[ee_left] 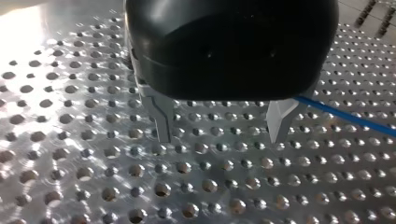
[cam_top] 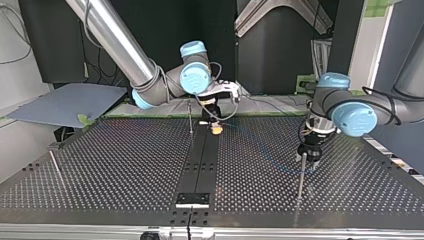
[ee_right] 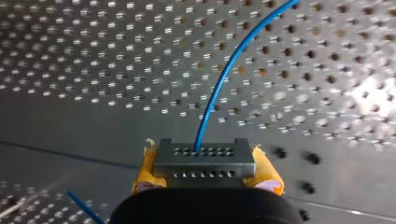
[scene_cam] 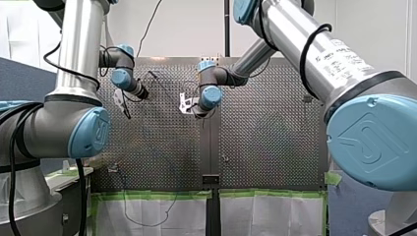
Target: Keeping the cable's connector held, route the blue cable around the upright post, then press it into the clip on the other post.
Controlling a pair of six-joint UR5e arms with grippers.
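R hand: R hand (ee_right: pixel 205 170) is clenched on the connector (ee_right: pixel 204 161), w/ yellow pads (ee_right: pixel 268 175) on both sides of it.
Connector: grey block w/ two rows of small holes. Held low over the counter (cam_top: pixel 125 165), above the dark centre strip (cam_top: pixel 200 160) toward the far end in top view.
Cable: blue cable (ee_right: pixel 224 79) comes out of the connector's face and bends away across the perforated surface. In top view it shows faintly, arcing toward the foot of the post by L hand. In L wrist view it passes just beside one finger, outside the gap.
L hand: L hand (ee_left: pixel 222 133) is released. Metal fingers (ee_left: pixel 163 123) are spread and empty, black body above them, fingertips over the counter.
Post: upright post (cam_top: pixel 301 175) at top view's right, its top right at L hand's fingertips. Can't tell if they touch.
Second post: thin second post (cam_top: pixel 190 117) just beside R hand, on its top-view-left side.
Third post: third post (cam_top: pixel 55 167) leans near the counter's edge at top view's left, well apart from both hands.
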